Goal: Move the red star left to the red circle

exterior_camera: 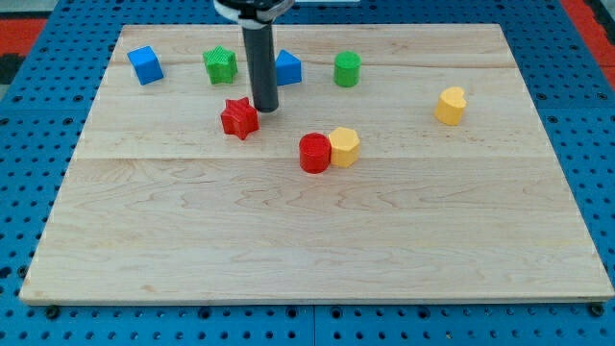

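The red star lies on the wooden board left of centre, toward the view's top. The red circle lies to its lower right, touching a yellow hexagon on its right side. My tip rests on the board just right of the red star's upper right edge, touching it or nearly so. The dark rod rises straight up from there to the view's top.
A blue cube sits at the top left, a green star beside the rod on the left, a blue block partly behind the rod, a green cylinder to its right, and a yellow heart at the right.
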{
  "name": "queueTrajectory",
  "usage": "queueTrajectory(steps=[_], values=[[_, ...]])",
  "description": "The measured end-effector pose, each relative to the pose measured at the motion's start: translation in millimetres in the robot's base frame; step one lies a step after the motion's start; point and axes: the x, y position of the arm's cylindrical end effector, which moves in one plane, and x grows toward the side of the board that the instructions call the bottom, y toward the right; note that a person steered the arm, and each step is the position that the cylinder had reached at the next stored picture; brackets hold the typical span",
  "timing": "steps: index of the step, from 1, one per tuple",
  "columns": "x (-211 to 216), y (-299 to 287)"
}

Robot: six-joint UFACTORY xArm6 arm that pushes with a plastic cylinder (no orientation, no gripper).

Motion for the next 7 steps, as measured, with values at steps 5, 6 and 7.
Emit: queueTrajectory(steps=[5,6,7], values=[[41,-26],[57,-24],[57,-7]])
